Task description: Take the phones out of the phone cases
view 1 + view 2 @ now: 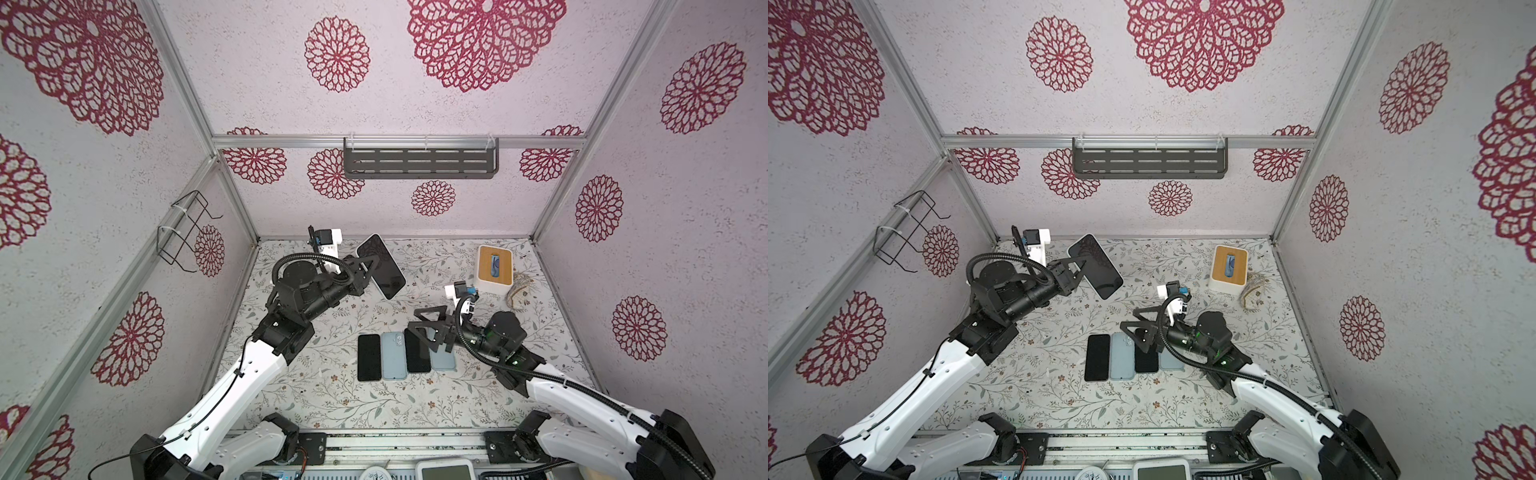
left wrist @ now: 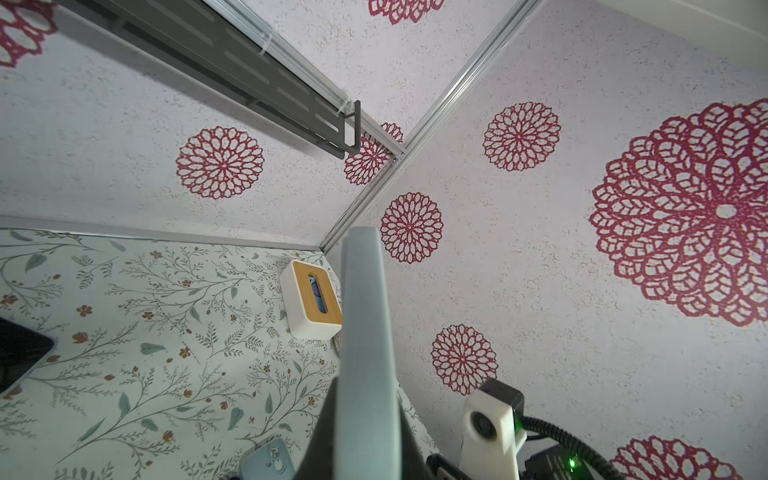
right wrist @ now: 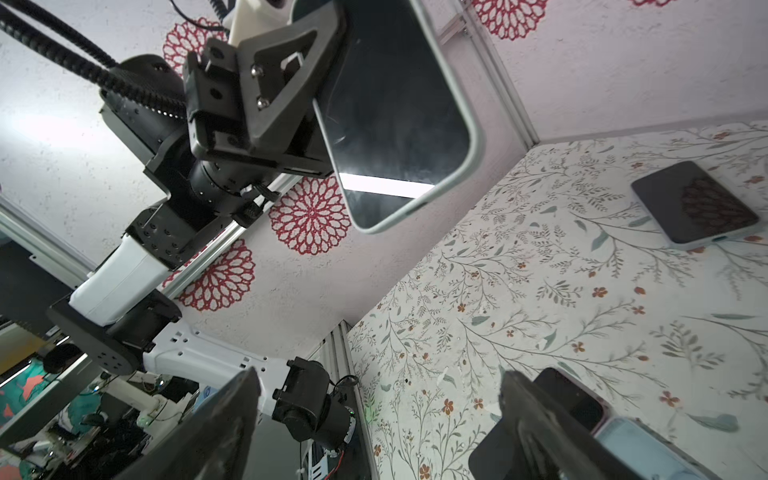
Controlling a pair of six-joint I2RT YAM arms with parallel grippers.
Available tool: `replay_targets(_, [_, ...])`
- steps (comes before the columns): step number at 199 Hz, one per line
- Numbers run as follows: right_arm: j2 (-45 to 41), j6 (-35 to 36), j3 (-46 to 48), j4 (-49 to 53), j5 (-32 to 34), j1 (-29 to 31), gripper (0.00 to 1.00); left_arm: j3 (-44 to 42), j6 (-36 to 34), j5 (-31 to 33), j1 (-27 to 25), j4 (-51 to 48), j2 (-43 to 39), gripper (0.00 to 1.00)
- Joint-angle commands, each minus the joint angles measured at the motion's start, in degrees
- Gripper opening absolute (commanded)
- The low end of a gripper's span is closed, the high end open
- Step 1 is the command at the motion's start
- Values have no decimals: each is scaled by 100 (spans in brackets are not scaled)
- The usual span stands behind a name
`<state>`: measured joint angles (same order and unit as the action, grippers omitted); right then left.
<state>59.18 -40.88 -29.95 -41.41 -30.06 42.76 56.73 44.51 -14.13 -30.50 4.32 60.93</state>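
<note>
The left pincer [image 1: 368, 268] is pressing together on the phone [image 1: 380, 266], which is sitting inside its phone case [image 2: 361, 324]. It is holding both tilted in the air above the far left part of the bench [image 1: 332, 399], screen facing up. The right wrist view is showing what the left wrist view is not: the glossy dark screen, the pale rim of the case around it and a black finger lying over one long edge. The left wrist view is giving only the grey-blue case edge-on. The right pincer [image 1: 415, 327] is standing wide apart with nothing between its fingers [image 3: 224, 424]. It is hovering high over a row of things near the middle of the bench, well apart from the held phone and nearer the front edge. In both top views that row is lying flat, side by side: a dark handset [image 1: 369, 357], a pale blue shell [image 1: 393, 355], a second dark handset [image 1: 417, 361] and a second pale blue shell [image 1: 444, 362]. The last two are partly hidden under the right pincer. A white tissue box [image 1: 494, 270] with a wooden top is sitting by the far right corner, with a straw-coloured bundle [image 1: 521, 291] just beside it. The bench is wearing a leafy floral print. The pale walls [image 1: 270, 104] are carrying crimson rosettes, a grey slotted shelf [image 1: 419, 162] at the back and a black wire rack [image 1: 187, 232] on the left.
</note>
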Motion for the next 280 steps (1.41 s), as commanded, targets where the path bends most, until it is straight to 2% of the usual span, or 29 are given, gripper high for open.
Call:
replay_targets(1, [99, 360, -72, -1419, 530, 360, 93, -160, 242, 689, -395, 1088, -308, 0])
replay_targets(24, [284, 397, -29, -2084, 803, 670, 91, -491, 220, 1445, -889, 1681, -567, 0])
replay_targets(67, [460, 364, 75, -2893, 1199, 1020, 85, -1605, 348, 2555, -1547, 3715, -923, 0])
replay_targets(122, [480, 214, 209, -3452, 1373, 1142, 75, -2298, 301, 3681, -2264, 5020, -1036, 0])
replay_targets(149, [477, 204, 236, -3567, 1424, 1149, 68, -2465, 450, 3803, -2398, 5578, -900, 0])
replay_targets(205, [562, 60, 122, -3581, 1444, 1146, 54, -2509, 809, 3796, -2546, 5869, -674, 0])
replay_targets(280, [526, -20, 38, -3752, 1348, 1144, 49, -2614, 947, 3802, -2684, 6046, -586, 0])
